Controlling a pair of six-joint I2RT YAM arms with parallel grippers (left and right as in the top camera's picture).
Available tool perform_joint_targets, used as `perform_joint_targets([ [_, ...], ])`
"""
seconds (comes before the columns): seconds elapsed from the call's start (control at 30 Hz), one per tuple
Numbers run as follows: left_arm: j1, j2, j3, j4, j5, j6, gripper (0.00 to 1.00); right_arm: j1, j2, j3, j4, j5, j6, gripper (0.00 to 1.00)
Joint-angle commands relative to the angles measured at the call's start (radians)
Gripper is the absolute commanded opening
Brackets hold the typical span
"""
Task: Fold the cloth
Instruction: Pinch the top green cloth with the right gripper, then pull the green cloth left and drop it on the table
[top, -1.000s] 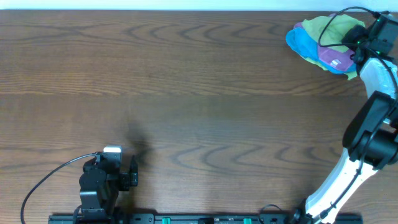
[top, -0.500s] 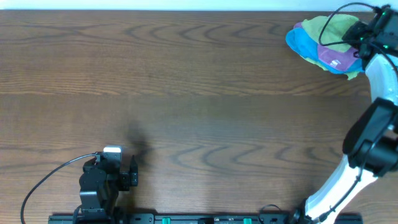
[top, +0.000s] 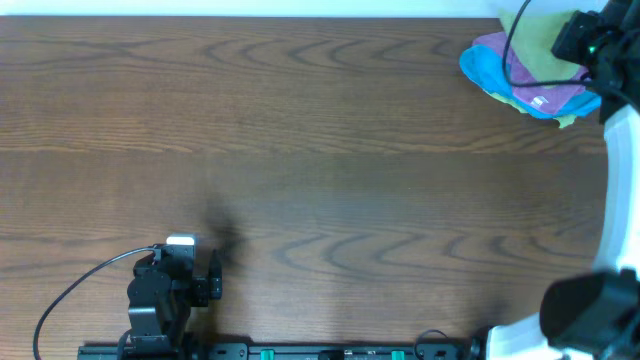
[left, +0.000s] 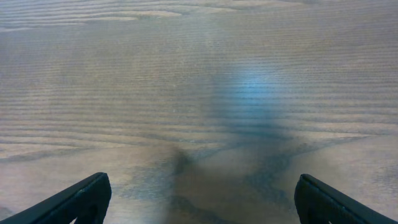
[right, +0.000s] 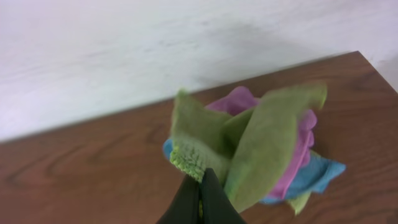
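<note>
Lime-green cloth (right: 255, 143): where is it? (listener)

At the far right corner of the table (top: 300, 150). My right gripper (right: 200, 196) has its fingers closed on one edge, and the cloth hangs over a purple cloth (right: 239, 99) and a blue cloth (right: 320, 173). (me)

What might go wrong? (listener)

The pinch looks thin, so the edge may slip out. The purple one may cling and drag along. My left gripper (left: 200, 196) sits near left, spread wide, holding nothing. (me)

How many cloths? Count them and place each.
4: green cloth on top, pinched by the right jaws; purple cloth under it; blue cloth beneath; another green cloth at the bottom; all at the table's far right corner. More may hide.
</note>
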Motion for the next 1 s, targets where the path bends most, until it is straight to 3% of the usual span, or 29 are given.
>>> perform_joint_targets([
  [0.0, -0.004, -0.006, -0.013, -0.018, -0.006, 0.017, 0.95, 0.068, -0.113, 0.018, -0.051, 0.001, -0.047, 0.01],
  [0.23, -0.004, -0.006, -0.013, -0.018, -0.006, 0.017, 0.95, 0.264, -0.314, 0.018, -0.255, 0.013, -0.062, 0.01],
  [0.6, -0.004, -0.006, -0.013, -0.018, -0.006, 0.017, 0.95, 0.679, -0.526, 0.018, -0.547, -0.006, 0.087, 0.02],
  [0.8, -0.004, -0.006, -0.013, -0.018, -0.006, 0.017, 0.95, 0.869, -0.463, 0.018, -0.564, -0.002, 0.153, 0.01],
  [0.97, -0.004, -0.006, -0.013, -0.018, -0.006, 0.017, 0.95, 0.917, -0.315, 0.018, -0.503, -0.01, 0.161, 0.01],
])
